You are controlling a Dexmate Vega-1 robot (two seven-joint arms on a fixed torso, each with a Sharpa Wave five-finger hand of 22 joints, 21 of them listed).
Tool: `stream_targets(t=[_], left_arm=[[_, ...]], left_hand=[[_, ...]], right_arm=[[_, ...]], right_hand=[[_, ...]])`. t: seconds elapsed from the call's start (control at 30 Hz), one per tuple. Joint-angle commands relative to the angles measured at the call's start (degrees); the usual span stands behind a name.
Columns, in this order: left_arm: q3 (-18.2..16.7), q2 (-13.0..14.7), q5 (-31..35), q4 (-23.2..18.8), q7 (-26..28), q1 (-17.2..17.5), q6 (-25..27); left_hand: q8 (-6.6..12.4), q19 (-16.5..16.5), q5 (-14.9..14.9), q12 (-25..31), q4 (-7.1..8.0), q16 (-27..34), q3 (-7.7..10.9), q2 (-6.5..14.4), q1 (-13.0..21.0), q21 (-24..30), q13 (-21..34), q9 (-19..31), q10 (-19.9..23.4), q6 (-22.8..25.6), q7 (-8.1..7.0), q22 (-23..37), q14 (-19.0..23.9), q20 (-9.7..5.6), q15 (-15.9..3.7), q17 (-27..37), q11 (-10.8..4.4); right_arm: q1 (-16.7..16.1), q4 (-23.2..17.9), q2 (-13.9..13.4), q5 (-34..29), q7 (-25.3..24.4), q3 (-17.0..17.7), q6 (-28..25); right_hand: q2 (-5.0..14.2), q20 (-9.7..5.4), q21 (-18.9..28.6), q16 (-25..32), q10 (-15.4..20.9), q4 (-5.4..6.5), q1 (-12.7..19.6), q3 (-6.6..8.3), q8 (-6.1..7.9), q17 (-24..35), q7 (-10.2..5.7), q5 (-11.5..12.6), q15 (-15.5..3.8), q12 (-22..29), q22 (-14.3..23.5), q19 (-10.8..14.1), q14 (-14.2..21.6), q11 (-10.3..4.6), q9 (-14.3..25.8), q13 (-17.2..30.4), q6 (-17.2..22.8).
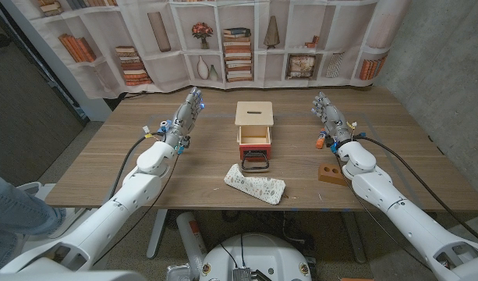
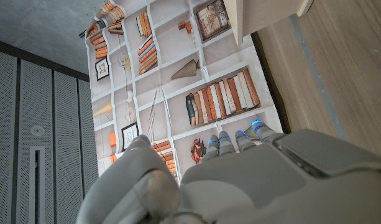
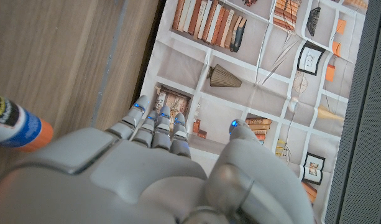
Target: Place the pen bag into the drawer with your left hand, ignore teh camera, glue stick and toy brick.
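**Pen bag loose on table, both hands idle**

Pen bag (image 1: 256, 186) lies at the near table edge, just in front of the open drawer (image 1: 254, 139) of the wooden box. Left hand (image 1: 184, 119) and right hand (image 1: 329, 117): fingers extended, holding nothing. Glue stick (image 3: 16, 126) beside right hand.

Right hand (image 3: 159, 174), fingers together, perhaps empty, glue stick (image 3: 16, 127) beside, bookshelf backdrop (image 3: 252, 68)

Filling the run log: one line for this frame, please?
phase: pre-grasp | left hand: open, off bag | right hand: open, idle | pen bag: on table, before drawer | drawer: open
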Motion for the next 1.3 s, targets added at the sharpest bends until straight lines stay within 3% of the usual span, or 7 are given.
stream_targets(t=[0.03, 0.37, 1.3], left_arm=[[-0.2, 0.4, 0.2, -0.7, -1.0, 1.7, -2.4], [-0.4, -0.2, -2.8, 0.1, -4.8, 2.3, -4.1], [-0.2, 2.1, 1.0, -4.9, -2.7, 5.8, -5.5]], left_hand=[[0.49, -6.8, 0.1, 0.3, -0.43, 0.1, 0.27, 0.5, 0.2, -0.2, 0.0, 0.3, 0.5, 0.4, 0.0, 0.3, 0.2, 0.12, 0.01, 0.0, 0.05], [0.61, -6.3, 0.1, 0.4, -0.54, 0.2, 0.27, 0.7, 0.5, -0.3, 0.0, 0.3, 1.1, 1.1, 0.07, 0.3, 0.8, 0.22, 0.05, 0.0, 0.1], [0.57, -5.9, -0.2, 0.4, -0.8, 0.0, 0.25, 1.2, 1.1, -0.8, 0.0, 0.3, 1.8, 2.0, 0.04, 0.3, 1.4, 0.54, 0.06, 0.0, 0.29]], right_arm=[[-0.4, -0.3, 0.3, -0.6, -0.9, 0.0, 0.4], [-0.2, 0.0, 0.6, -0.2, -0.7, 0.2, 0.8], [1.5, 2.9, 1.5, 0.2, 1.3, -0.2, 1.9]], right_hand=[[0.37, -1.32, -0.2, -0.1, 0.6, -0.32, 0.4, 0.1, 0.07, 0.2, 0.05, 0.0, -0.09, 0.2, 0.2, 0.5, 0.6, 0.16, 0.1, 0.0, 0.4], [0.38, -1.25, -0.4, -0.1, 0.8, -0.39, 0.4, 0.07, 0.03, 0.2, -0.05, 0.0, -0.15, 0.2, 0.2, 0.6, 0.8, -0.03, 0.1, 0.0, 0.5], [0.5, -1.23, -1.1, -0.2, 1.0, -0.65, 0.3, 0.02, 0.01, 0.2, -0.12, -0.1, -0.18, 0.2, 0.2, 1.0, 1.1, -0.16, 0.1, -0.1, 0.8]])
